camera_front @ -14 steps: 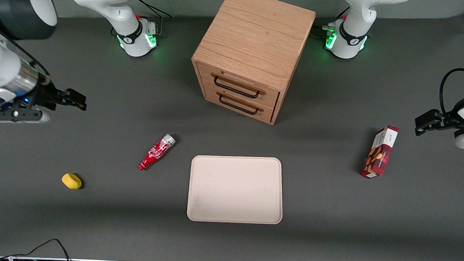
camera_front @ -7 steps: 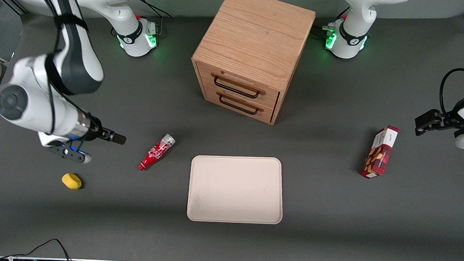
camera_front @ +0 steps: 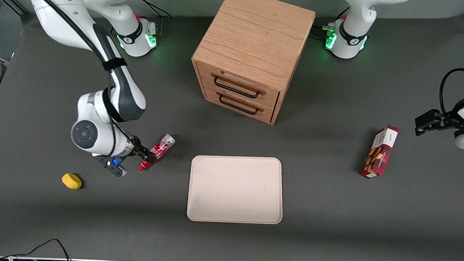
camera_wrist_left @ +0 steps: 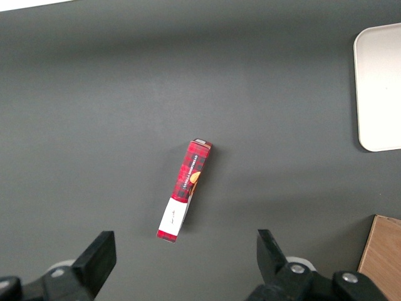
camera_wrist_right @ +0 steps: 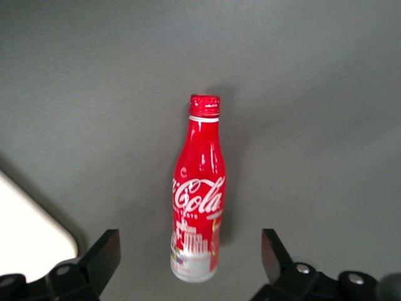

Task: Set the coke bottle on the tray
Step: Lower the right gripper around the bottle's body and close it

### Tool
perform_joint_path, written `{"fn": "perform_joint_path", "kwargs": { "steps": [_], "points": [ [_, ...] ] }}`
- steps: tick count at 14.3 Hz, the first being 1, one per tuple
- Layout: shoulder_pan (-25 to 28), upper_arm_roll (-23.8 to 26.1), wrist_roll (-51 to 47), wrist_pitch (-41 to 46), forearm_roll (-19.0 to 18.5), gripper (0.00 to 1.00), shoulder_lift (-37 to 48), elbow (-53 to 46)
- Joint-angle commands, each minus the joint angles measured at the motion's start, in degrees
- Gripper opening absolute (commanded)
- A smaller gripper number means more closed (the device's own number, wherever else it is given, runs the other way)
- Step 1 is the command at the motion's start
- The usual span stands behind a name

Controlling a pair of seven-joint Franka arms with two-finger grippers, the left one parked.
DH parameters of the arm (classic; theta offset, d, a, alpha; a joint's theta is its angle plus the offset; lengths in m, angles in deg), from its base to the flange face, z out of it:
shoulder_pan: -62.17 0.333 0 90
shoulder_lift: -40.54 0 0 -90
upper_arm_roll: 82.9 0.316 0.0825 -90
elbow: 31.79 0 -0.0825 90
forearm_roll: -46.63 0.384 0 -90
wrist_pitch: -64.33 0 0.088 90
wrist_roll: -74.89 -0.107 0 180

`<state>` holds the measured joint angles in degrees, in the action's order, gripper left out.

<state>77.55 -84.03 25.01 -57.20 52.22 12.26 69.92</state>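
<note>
Coke bottle [camera_front: 157, 151]: a slim, glossy red bottle lying on its side on the table, with white script lettering, a silver-grey base and a narrow neck ending in a ribbed red cap. It lies slantwise, cap end nearer the front camera, base end toward the cabinet. It is near the tray but apart from it, toward the working arm's end of the table. In the wrist view the bottle [camera_wrist_right: 199, 197] lies lengthwise between the two fingers.

Gripper [camera_front: 148, 155]: black, two-fingered, well above the bottle. In the wrist view the gripper [camera_wrist_right: 191, 254] is spread wide, one finger [camera_wrist_right: 105, 251] on each side of the bottle with a gap to its sides; nothing is grasped.

Tray [camera_front: 198, 206]: large, flat, beige, matte, rectangular with rounded corners and a low raised rim. It lies on the table nearer the front camera than the cabinet, with nothing on it. One rounded corner [camera_wrist_right: 44, 232] shows in the wrist view.

Table [camera_front: 329, 211]: dark grey, matte and smooth.

Cabinet [camera_front: 254, 50]: a light wooden block with visible grain and two drawers, each with a dark bar handle.

Snack box [camera_front: 379, 152]: a flat red rectangular carton with a printed pattern and a white end, toward the parked arm's end of the table, well apart from the tray.

Yellow lump [camera_front: 71, 181]: small, rounded, soft-looking, on the table near the working arm, nearer the front camera than the bottle.
</note>
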Motion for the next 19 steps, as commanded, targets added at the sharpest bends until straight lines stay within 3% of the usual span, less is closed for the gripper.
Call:
{"fn": "perform_joint_path", "kwargs": {
  "steps": [1, 13, 17, 18, 19],
  "points": [
    [0.88, -0.02, -4.95, -4.84, -0.05, 1.0, -1.24, 2.7],
    [0.97, 0.16, -6.54, -17.24, -0.05, 0.99, -4.67, 8.86],
    [0.97, 0.86, -6.54, -18.12, -0.05, 0.74, -5.2, 8.86],
    [0.97, 0.86, -6.54, -18.12, -0.05, 0.6, -5.2, 8.86],
    [0.97, 0.86, -6.54, -18.12, -0.05, 0.4, -5.2, 8.86]
  ]
}}
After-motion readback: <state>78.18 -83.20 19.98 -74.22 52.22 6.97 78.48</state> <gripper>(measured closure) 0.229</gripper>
